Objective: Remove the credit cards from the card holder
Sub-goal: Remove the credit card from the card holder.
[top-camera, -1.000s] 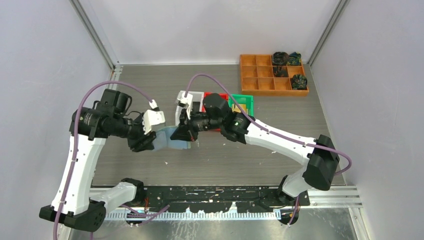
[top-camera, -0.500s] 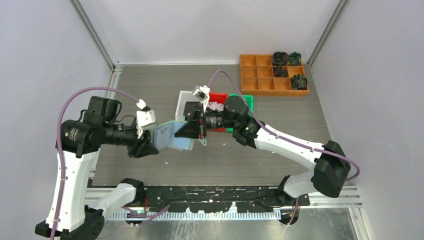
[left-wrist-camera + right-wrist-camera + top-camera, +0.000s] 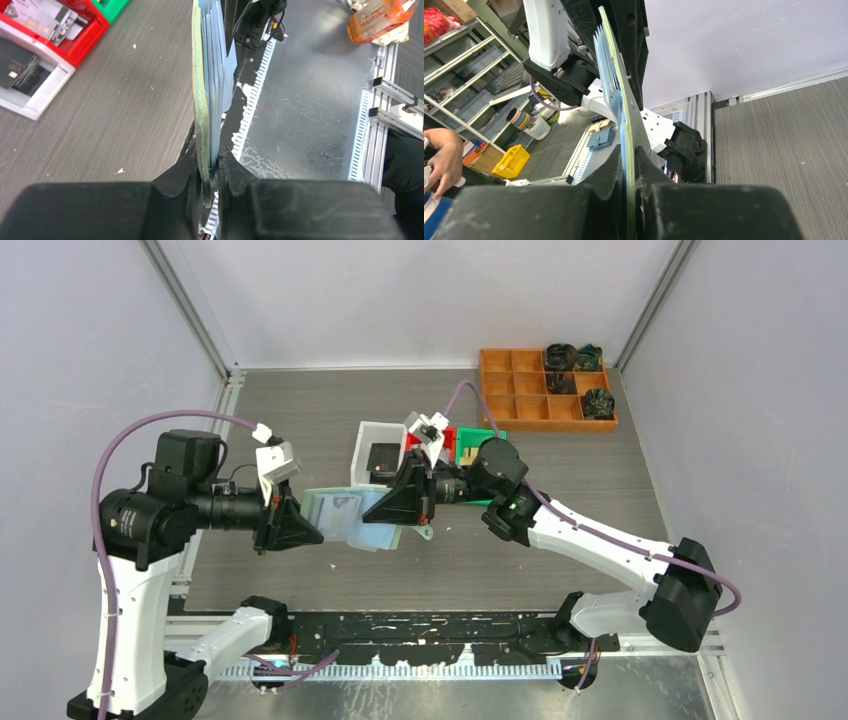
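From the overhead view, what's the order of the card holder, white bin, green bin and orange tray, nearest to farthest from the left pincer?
1. card holder, held by the left pincer
2. white bin, behind, slightly right
3. green bin, farther right
4. orange tray, far right corner

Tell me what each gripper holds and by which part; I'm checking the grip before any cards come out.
Both hold the card holder, spread between them: the left gripper pinches its left edge, the right gripper its right edge.
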Robot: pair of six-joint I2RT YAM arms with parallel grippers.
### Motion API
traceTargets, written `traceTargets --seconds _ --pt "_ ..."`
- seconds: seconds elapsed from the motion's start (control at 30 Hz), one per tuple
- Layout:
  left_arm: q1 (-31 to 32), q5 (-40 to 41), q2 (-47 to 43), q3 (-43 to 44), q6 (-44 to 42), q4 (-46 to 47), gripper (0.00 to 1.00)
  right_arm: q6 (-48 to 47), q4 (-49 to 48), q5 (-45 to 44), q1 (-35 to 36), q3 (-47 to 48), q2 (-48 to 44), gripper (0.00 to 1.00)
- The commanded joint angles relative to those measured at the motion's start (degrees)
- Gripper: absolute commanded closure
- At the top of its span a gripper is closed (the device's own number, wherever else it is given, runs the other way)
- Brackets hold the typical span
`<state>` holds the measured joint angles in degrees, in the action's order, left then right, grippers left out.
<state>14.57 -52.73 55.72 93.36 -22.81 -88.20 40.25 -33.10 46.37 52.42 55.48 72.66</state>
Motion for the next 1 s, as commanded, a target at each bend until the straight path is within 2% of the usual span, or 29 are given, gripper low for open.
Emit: traceTargets --seconds 0.0,0.1,0.23,0.3,0.53,0.63,0.7,0.8,0.87,0.97 --pt "0.25 -6.39 -0.5 1.11 8.96 9.34 0.81 2.54 -5.61 2.13 0.16 -0.02 -2.33 0.99" --pt "0.2 -8.12 -0.48 0.65 14.54 13.08 0.69 3.45 -6.09 2.99 0.18 -0.03 -2.56 0.99" --pt "0.21 -10.11 -0.5 -0.29 19.27 16.62 0.67 4.06 -6.42 3.28 0.31 -0.11 -2.79 0.98" --pt "0.23 -10.71 -0.4 -0.46 19.64 17.08 0.69 4.48 -6.74 3.46 0.27 -0.24 -3.01 0.98" --pt "0.24 -11.21 -0.15 0.14 18.11 15.19 0.89 4.66 -7.59 3.98 0.31 -1.39 -4.59 0.96" --pt "0.21 -11.96 -0.07 0.3 18.15 15.03 0.96 4.82 -6.85 5.04 0.16 -1.24 -5.03 0.78" --pt "0.25 -12.43 0.06 0.61 18.14 14.51 1.0 4.39 -4.54 6.4 -0.25 -0.58 -5.03 0.58" --pt "0.22 -13.55 0.5 1.11 17.02 12.61 1.0 4.01 -0.15 5.81 -2.59 0.88 -5.34 0.35" --pt "0.2 -13.9 0.86 1.28 16.42 11.21 1.0 2.66 2.99 4.89 -3.38 2.65 -5.1 0.3" --pt "0.28 -14.34 1.54 1.42 15.95 9.75 1.0 0.25 8.5 4.91 -3.22 6.88 -3.61 0.28"
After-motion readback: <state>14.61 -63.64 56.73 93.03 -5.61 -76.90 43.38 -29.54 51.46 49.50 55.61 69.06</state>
